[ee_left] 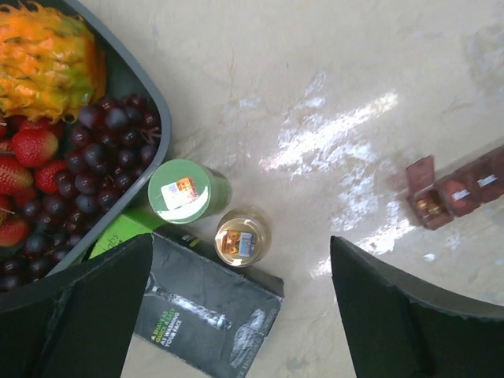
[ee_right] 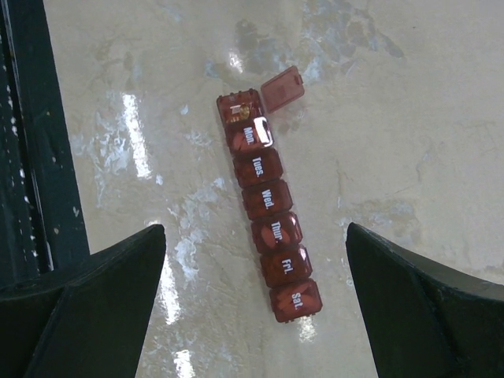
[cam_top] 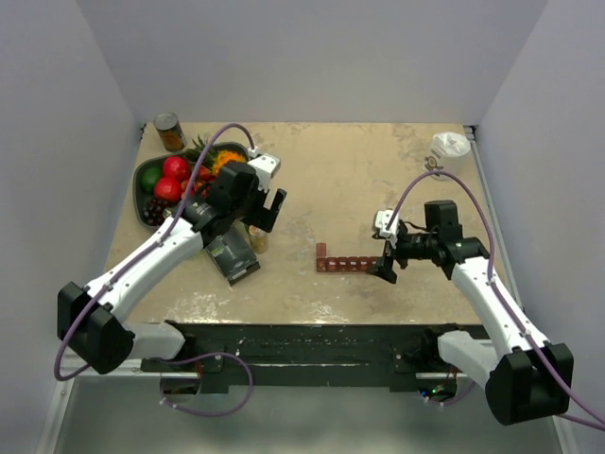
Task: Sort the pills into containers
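Closed in by pale grey walls [cam_top: 312,57] on three sides. Underneath, glossy mottled beige surface [cam_top: 378,180]. Left fingers [ee_left: 87,315] and right fingers [ee_right: 87,299] spread wide, grasping nothing. Near surface centre, dark red containers [ee_right: 268,206], end lid open, amber pills [ee_right: 235,113] inside.

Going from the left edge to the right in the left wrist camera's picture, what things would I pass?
Fruit bowl → green-capped bottle → small amber bottle → red pill organizer.

Left claw [ee_left: 244,311] and right claw [ee_right: 256,307] both point downward, jaws spread wide and empty.
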Tool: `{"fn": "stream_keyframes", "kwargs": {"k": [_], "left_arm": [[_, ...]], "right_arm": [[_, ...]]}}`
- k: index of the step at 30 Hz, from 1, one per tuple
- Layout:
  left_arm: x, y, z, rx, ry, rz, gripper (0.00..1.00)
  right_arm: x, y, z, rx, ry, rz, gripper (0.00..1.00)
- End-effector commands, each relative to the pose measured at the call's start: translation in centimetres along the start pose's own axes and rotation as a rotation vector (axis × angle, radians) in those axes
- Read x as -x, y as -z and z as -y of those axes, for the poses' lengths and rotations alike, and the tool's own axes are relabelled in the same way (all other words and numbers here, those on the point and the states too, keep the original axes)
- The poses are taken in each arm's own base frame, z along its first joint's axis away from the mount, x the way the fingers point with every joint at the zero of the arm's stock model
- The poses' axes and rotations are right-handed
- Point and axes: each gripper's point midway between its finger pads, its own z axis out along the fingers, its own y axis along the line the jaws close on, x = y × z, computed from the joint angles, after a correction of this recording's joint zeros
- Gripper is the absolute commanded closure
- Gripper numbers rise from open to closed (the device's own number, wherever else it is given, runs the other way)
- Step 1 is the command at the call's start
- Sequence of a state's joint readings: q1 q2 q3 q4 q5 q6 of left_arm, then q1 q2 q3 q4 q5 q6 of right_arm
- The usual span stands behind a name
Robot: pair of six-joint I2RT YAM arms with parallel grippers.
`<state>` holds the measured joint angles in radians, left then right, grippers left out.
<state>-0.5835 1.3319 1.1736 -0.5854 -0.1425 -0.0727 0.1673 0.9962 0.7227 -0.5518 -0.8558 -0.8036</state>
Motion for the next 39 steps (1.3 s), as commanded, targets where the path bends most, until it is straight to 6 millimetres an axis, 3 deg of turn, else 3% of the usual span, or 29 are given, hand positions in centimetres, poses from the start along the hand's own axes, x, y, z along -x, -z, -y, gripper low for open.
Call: {"fn": "stream_keyframes", "kwargs": {"k": [1, 2, 4, 5, 7, 9, 19, 20, 28, 34, 36, 39], "left_arm": [[3.9, 2.5, 0.4, -0.048, 0.018, 0.239, 0.01], [3.1, 2.3, 0.8, -0.069, 0.032, 0.249, 0.01], [4.9, 4.1, 0.9, -0.088, 0.068, 0.385, 0.01], [4.0, 3.9, 1.8, -0.139, 0.071, 0.391, 0.01], [5.1, 5.1, 2.8, -0.210, 0.063, 0.478, 0.01], [4.7, 5.1, 4.5, -0.305, 0.056, 0.490, 0.01], [2.1, 2.2, 9.0, -0.536, 0.116, 0.348, 0.02], [2.7, 2.2, 9.1, -0.542, 0.117, 0.373, 0.02], [2.2, 1.9, 9.3, -0.555, 0.120, 0.355, 0.02], [2.0, 1.7, 9.4, -0.558, 0.125, 0.353, 0.02], [1.9, 1.6, 9.6, -0.567, 0.129, 0.354, 0.02], [1.9, 1.6, 9.9, -0.588, 0.137, 0.355, 0.02]], "right_arm": [[-1.7, 0.0, -1.2, 0.104, 0.150, -0.052, 0.01], [-1.9, 0.0, -1.2, 0.112, 0.160, -0.059, 0.01], [-2.1, -0.2, -0.8, 0.115, 0.168, -0.069, 0.01], [-2.3, -0.3, -0.5, 0.108, 0.169, -0.081, 0.01], [-2.5, -0.3, 0.1, 0.100, 0.200, -0.099, 0.01], [-3.0, -0.2, 1.0, 0.078, 0.223, -0.138, 0.01], [-5.8, -0.1, 3.1, 0.054, 0.262, -0.305, 0.01], [-5.9, -0.2, 3.1, 0.057, 0.260, -0.311, 0.01], [-7.1, -0.6, 3.7, 0.075, 0.242, -0.365, 0.01], [-6.2, -0.5, 6.1, -0.014, 0.163, -0.394, 0.02], [-5.6, -0.8, 5.9, 0.015, 0.097, -0.383, 0.04], [-6.8, -2.5, 3.6, 0.157, 0.034, -0.409, 0.01]]}}
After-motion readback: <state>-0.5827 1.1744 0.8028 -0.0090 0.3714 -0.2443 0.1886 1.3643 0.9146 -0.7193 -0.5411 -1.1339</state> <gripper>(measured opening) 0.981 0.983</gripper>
